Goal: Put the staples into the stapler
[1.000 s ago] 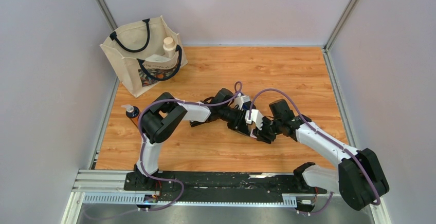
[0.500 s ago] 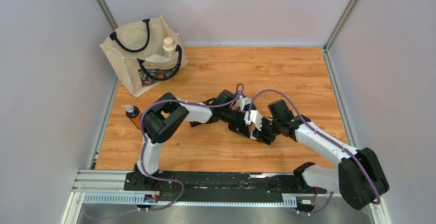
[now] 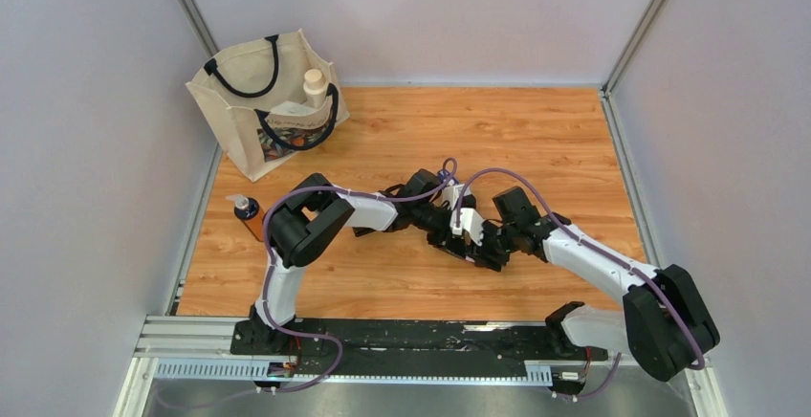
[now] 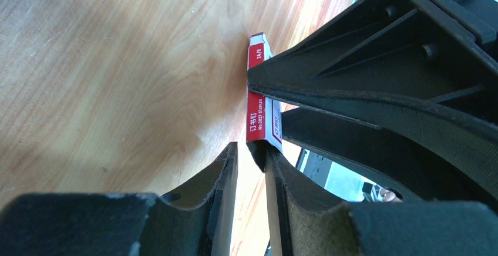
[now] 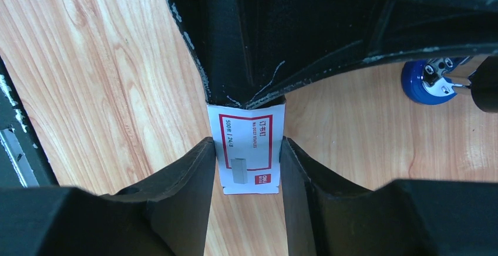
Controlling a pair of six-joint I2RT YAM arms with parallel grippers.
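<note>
Step in hand: opening the small flat white cardboard staple box with red print (image 5: 246, 144), held at the centre of the wooden table (image 3: 536, 130). The left gripper (image 4: 249, 168) pinches its 12 o'clock end. The right gripper (image 5: 246, 174) clamps its 3 and 9 o'clock edges. The next move probably requires extracting a strip without crushing the box.
</note>
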